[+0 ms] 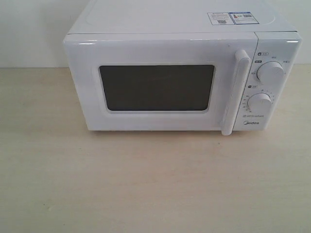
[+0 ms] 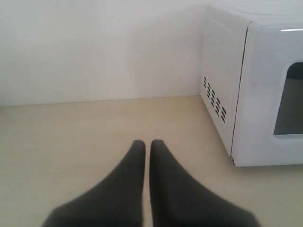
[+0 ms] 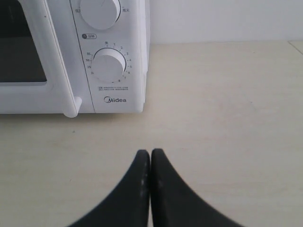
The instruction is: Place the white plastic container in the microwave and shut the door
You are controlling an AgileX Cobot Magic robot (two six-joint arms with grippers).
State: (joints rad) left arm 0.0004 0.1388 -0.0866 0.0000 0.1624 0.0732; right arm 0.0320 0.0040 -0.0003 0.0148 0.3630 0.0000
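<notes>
1. One pale wood-grain table (image 1: 155, 184) fills the exterior view and carries everything else.
2. One white, boxy microwave (image 1: 146, 19) stands toward the back of the table, close to the white wall, with its front facing the camera.
3. Its door (image 1: 160, 51) is shut flush with the front and is glossy white with rounded corners.
4. The window (image 1: 157, 88) in the door is a dark rectangle. What lies behind it cannot be told.
5. The handle (image 1: 235, 92), a vertical white bar, runs down the door's right edge, just beside the control panel.
6. The left gripper (image 2: 147, 144) is over bare table off the microwave's vented side. Its black fingers are closed to a thin slit with nothing between them.
7. The right gripper (image 3: 150, 153) is low over the table in front of the dial-side corner. Its fingers are pressed together and empty.
8. Two round white dials sit on the panel, the upper dial (image 1: 270, 73) above the lower dial (image 1: 259, 103).
9. Two stickers (image 1: 232, 18) lie on top of the microwave near the right front.
10. The Midea logo (image 3: 115, 100) is under the lower dial.
</notes>
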